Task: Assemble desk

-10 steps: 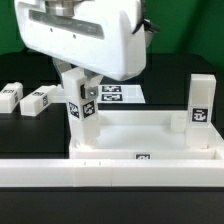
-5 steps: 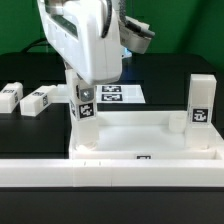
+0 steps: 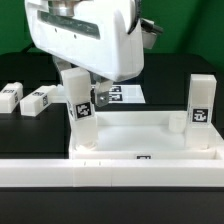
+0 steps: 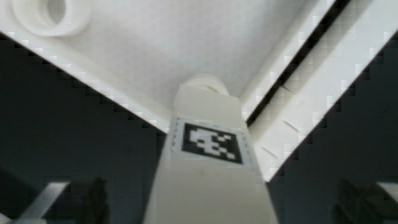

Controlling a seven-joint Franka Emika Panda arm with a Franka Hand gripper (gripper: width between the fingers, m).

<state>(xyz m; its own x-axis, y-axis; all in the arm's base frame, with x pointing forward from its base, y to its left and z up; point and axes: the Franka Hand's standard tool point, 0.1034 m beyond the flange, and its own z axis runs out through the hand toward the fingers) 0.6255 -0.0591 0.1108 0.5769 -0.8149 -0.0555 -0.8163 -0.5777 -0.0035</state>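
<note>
Table: black matte top [image 3: 35, 135], taking up most of the exterior view.
Backdrop: green and clearly visible behind the table.
Marker board: thin white sheet [image 3: 128, 97] with black-and-white tags, lying flat toward the table's far side.
Border rail: long white rail [image 3: 40, 172] running across the table's near side.
Light: bright and even, with only soft shadows.

Flat white rimmed panel [image 3: 150, 130], a tagged leg [image 3: 79, 108] standing at its left corner, another leg [image 3: 202, 104] at its right (exterior view) — two loose legs [image 3: 8, 96] [image 3: 38, 100] lying well left.
</note>
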